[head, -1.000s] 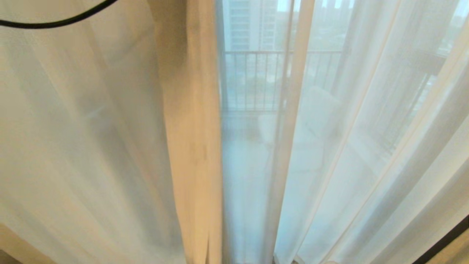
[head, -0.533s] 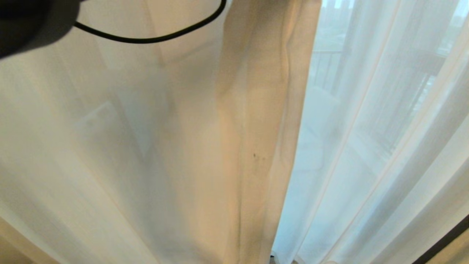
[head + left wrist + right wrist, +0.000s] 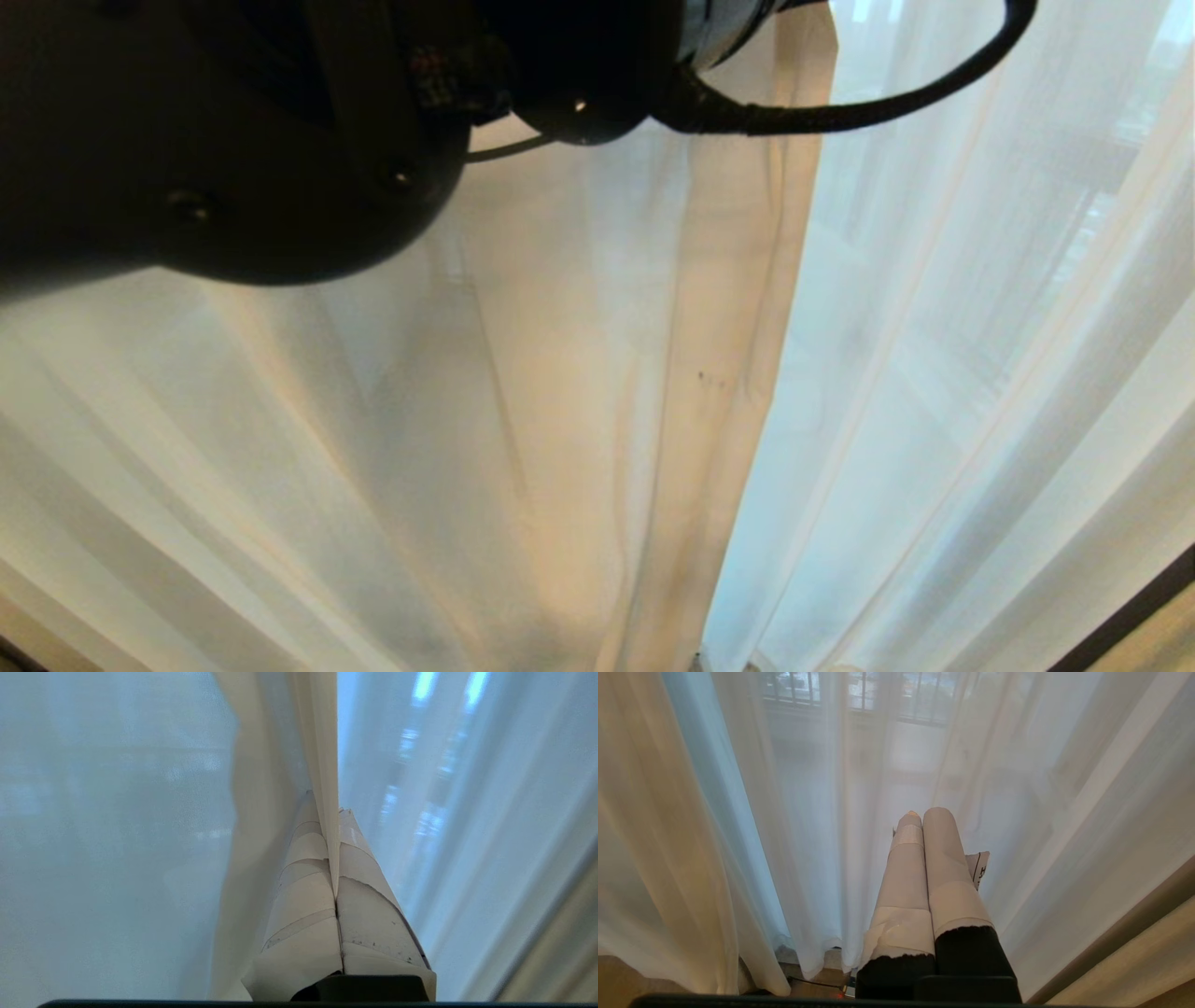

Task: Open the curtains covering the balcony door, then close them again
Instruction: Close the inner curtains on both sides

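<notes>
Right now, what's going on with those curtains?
The left gripper is shut on the hem edge of the left sheer panel, its arm raised close across the top of the head view. That edge meets the right sheer, so no bare gap shows. The right gripper is shut, holding nothing, low before the right sheer.

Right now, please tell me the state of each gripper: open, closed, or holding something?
Left gripper: jaws closed on the edge of the thin white see-through sheer curtain.
Right gripper: jaws closed, holding nothing, parked low before the sheers.
</notes>
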